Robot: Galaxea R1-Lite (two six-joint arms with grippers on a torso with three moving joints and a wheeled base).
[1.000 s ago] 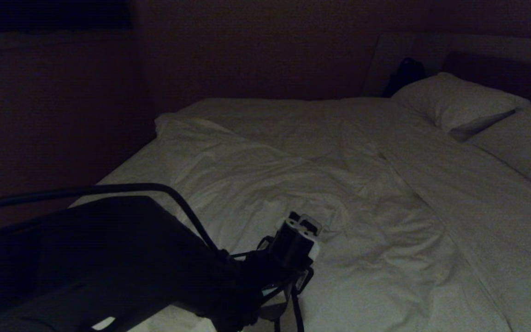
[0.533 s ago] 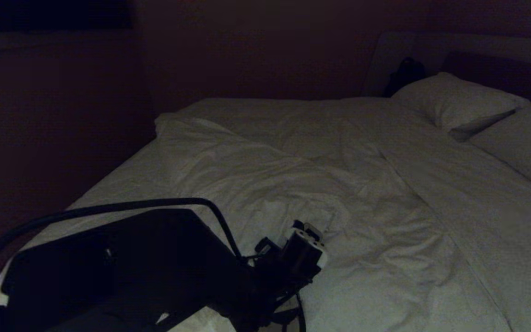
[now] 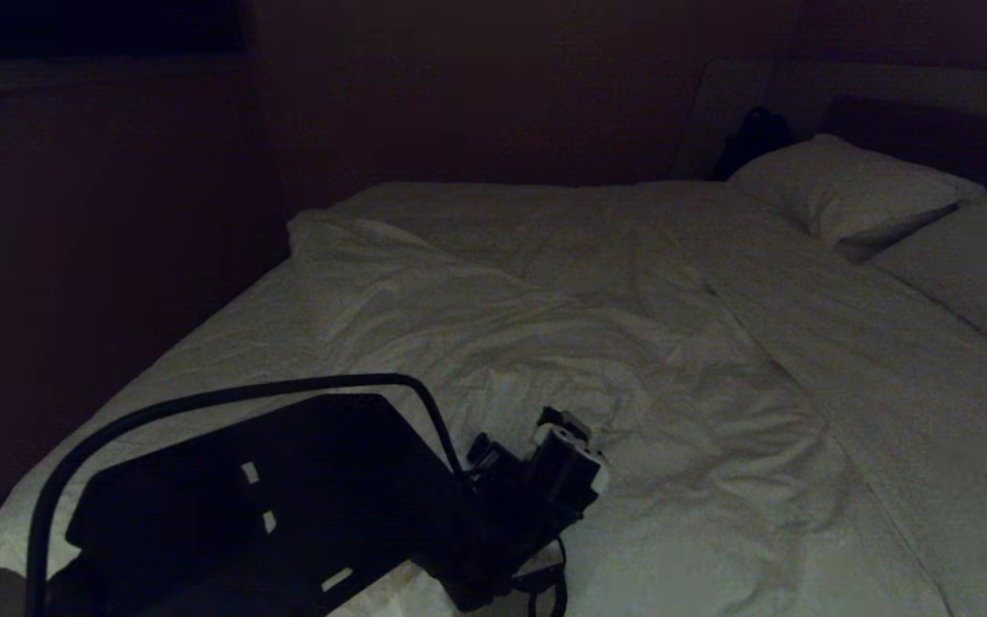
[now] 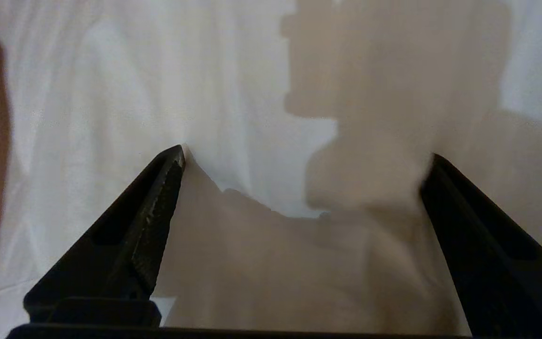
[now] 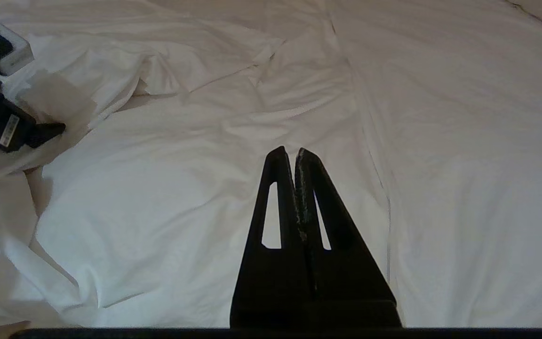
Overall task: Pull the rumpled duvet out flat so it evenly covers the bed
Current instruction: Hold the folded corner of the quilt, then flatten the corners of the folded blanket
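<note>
The white, creased duvet [image 3: 545, 343] lies rumpled over most of the bed, whose dark headboard [image 3: 913, 128] is at the far right. My left arm [image 3: 331, 497] reaches in from the lower left, its wrist tipped down onto the duvet near the front edge. In the left wrist view the left gripper [image 4: 306, 153] is open wide, with shadowed duvet [image 4: 111, 94] cloth between the black fingers [image 4: 158, 207], not pinched. The right gripper [image 5: 291, 149] is shut and empty, hovering above the duvet [image 5: 181, 197]; it is outside the head view.
Two white pillows [image 3: 845, 188] [image 3: 973, 257] lie at the head of the bed. A dark bag-like shape [image 3: 755, 137] stands beside the headboard. Dark floor and wall [image 3: 99, 257] run along the bed's left side. The left arm's cable [image 3: 202, 398] arches over it.
The left forearm has sunk lower over the bed's front corner, and its wrist has tipped further down onto the duvet. The duvet has barely shifted.
</note>
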